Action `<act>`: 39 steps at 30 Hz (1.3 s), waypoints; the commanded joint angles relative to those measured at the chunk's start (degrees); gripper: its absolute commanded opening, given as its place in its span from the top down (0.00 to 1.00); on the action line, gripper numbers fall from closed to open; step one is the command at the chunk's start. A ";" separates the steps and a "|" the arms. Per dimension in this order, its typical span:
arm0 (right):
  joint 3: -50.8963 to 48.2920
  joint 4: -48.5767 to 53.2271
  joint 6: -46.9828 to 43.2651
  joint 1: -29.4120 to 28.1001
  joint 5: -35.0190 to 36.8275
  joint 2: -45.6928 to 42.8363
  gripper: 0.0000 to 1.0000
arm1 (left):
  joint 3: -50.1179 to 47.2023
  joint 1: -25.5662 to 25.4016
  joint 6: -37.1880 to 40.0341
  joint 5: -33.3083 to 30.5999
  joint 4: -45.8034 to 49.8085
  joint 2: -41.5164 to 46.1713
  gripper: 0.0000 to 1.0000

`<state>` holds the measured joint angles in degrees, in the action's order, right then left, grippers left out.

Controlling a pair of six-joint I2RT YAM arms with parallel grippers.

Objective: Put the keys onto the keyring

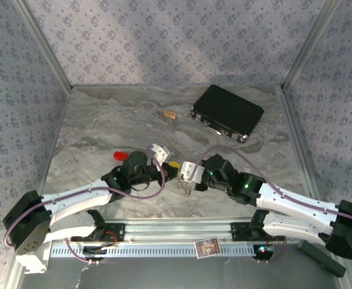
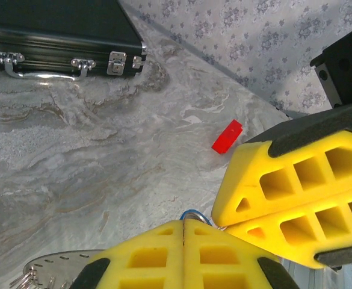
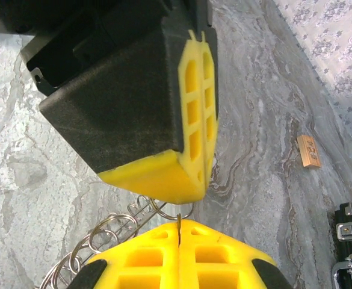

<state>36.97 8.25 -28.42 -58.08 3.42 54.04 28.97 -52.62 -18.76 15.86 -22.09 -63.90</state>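
My two grippers meet tip to tip above the near middle of the table. The left gripper (image 1: 172,164) (image 2: 183,224) is shut, and a small blue-rimmed key head (image 2: 192,214) peeks out at its fingertips. Pressed against it, the right gripper (image 1: 186,170) (image 3: 179,226) is shut on a thin wire loop of the keyring (image 3: 158,211). The keyring's chain of silvery rings (image 3: 110,217) trails down and hangs below the right gripper (image 1: 188,185). The right fingers (image 2: 296,192) touch the left ones beside the blue key. The key's blade is hidden between the pads.
A black case (image 1: 227,112) (image 2: 61,36) with metal latches lies at the back right. A small wooden tag (image 1: 171,114) (image 3: 308,150) lies left of it. A small red piece (image 1: 120,155) (image 2: 227,136) rests on the marble top by the left arm. Patterned walls enclose the table.
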 commanded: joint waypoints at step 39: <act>-5.47 4.93 54.95 25.55 -18.88 19.83 0.91 | -8.17 -0.64 18.39 4.18 -14.27 2.43 1.00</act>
<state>31.00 12.16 25.85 -32.95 -16.88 73.56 21.43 -52.95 -4.10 17.76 -31.99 -61.93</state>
